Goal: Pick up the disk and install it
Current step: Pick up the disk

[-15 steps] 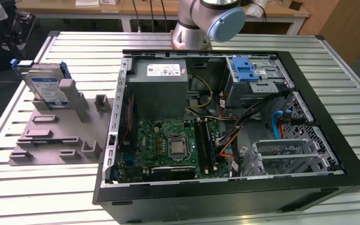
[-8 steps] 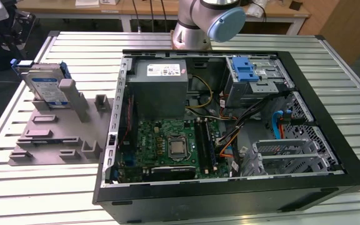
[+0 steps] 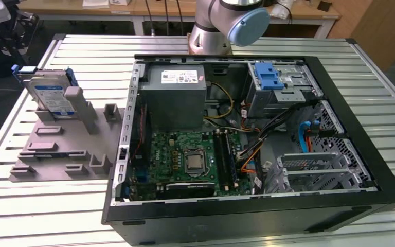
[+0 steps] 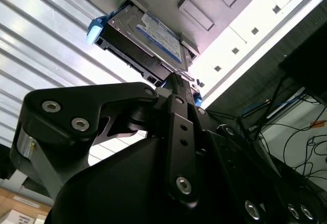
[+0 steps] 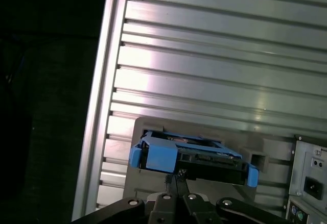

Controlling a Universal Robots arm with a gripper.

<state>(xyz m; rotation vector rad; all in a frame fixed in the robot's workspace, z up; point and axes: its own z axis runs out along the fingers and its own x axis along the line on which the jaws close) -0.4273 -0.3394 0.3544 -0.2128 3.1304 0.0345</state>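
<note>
Silver-bodied and framed in blue plastic, the disk (image 3: pixel 50 95) stood on edge in a grey holder block (image 3: pixel 60 149), tilted slightly, with its blue-and-white label visible. In the exterior view the holder block lay on the slatted metal table (image 3: pixel 39 206) at the nine o'clock side of the open computer case (image 3: pixel 252 221), just beside its wall. The disk occupied the ten o'clock corner of the block.

Inside the case:
- The grey power supply box (image 3: pixel 173 98) sat at eleven o'clock.
- The motherboard (image 3: pixel 183 159) lay at seven o'clock.
- A blue latch (image 3: pixel 269 80) sat at one o'clock.
- A perforated drive cage (image 3: pixel 318 164) stood at four o'clock.

The arm (image 3: pixel 225 25) rose from the table at twelve o'clock, behind the case.

In the first wrist view the gripper (image 5: pixel 176 175) pointed at the disk (image 5: pixel 194 157). Its two finger bars met at the tip with no gap showing and nothing clamped between them. The second wrist view showed the gripper (image 4: pixel 173 78) in line with one end of the disk (image 4: pixel 148 35). Whether the tip touched the blue frame could not be told. The disk was seated in the holder block, outside the case.
</note>
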